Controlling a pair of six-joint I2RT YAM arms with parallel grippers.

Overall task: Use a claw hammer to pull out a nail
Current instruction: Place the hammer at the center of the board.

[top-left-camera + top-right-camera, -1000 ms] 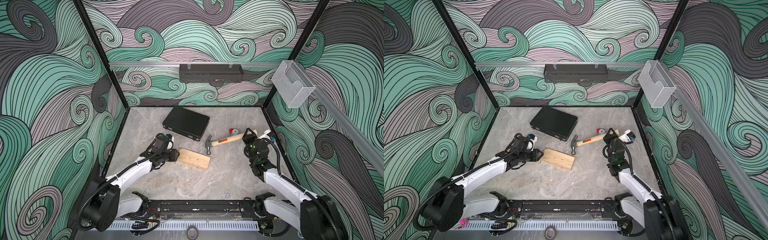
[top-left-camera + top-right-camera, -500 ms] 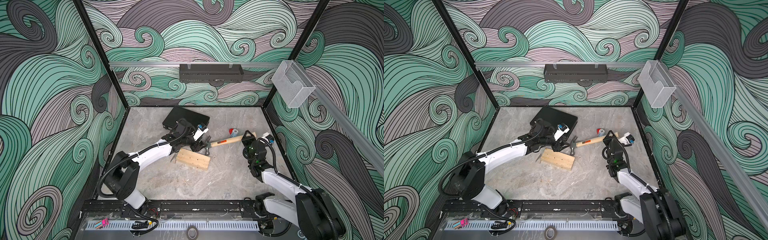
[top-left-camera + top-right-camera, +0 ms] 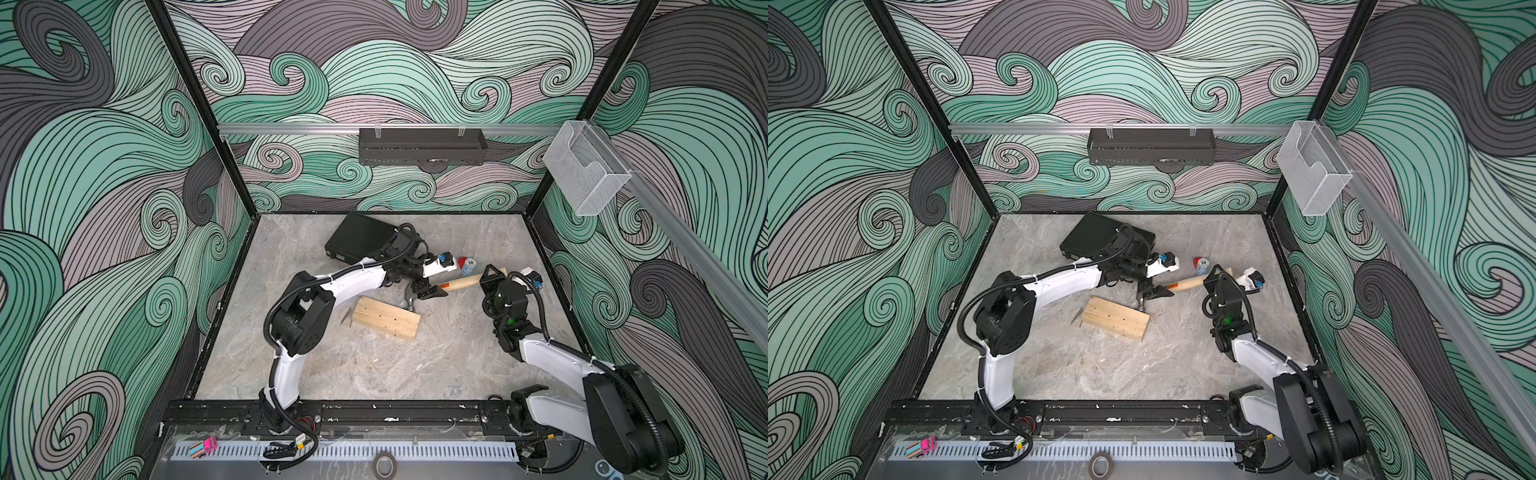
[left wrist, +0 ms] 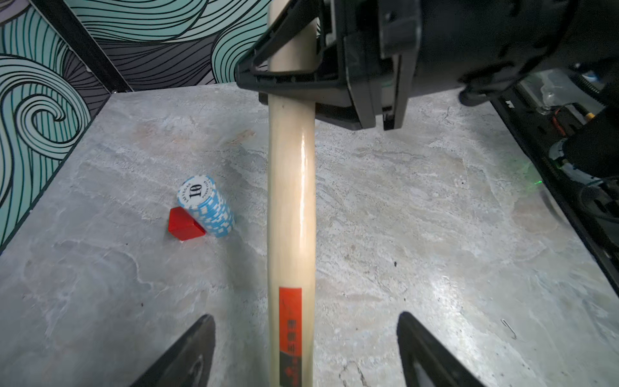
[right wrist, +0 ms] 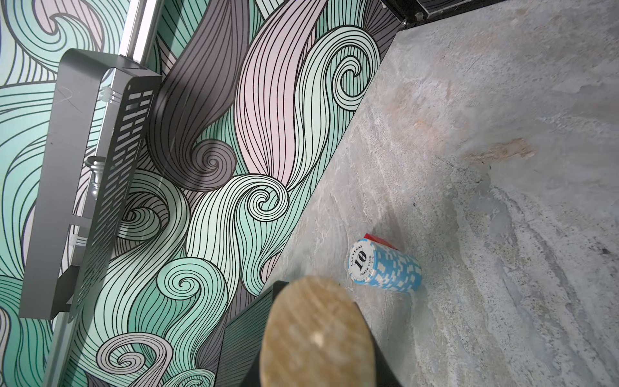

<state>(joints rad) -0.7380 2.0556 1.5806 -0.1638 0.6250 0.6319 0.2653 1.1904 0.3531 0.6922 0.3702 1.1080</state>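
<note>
Toward the front of the grey marbled table (image 3: 374, 365), about mid-way in, lies a pale pine block (image 3: 386, 318) with small dark dots on its top face. A thin grey metal sliver (image 3: 347, 316) lies just beside its left end. Whether a nail stands in the block is too small to tell.

At the block's far right corner sits the grey steel head of the claw hammer (image 3: 461, 283), its pale wooden handle running toward the right edge of the table. I judge the head is put there so that its forked end can be worked under a nail in the block. The left claw (image 4: 304, 318) stands wide open astride the handle at the orange-and-black label, with a clear gap on each side and nothing in its grasp. It looks placed to steady or steer the head end. The right claw (image 3: 492, 276) is clamped on the butt of the handle, the end farthest from the head, which gives the longest lever for prying.

Just behind the handle, a stack of pale blue-and-white poker chips (image 4: 207, 207) stands upright, touching a small red block (image 4: 183, 224). Further back, near the rear edge, is a flat black case (image 3: 359, 241). On the rear wall hangs a black perforated tray (image 3: 422, 145).
</note>
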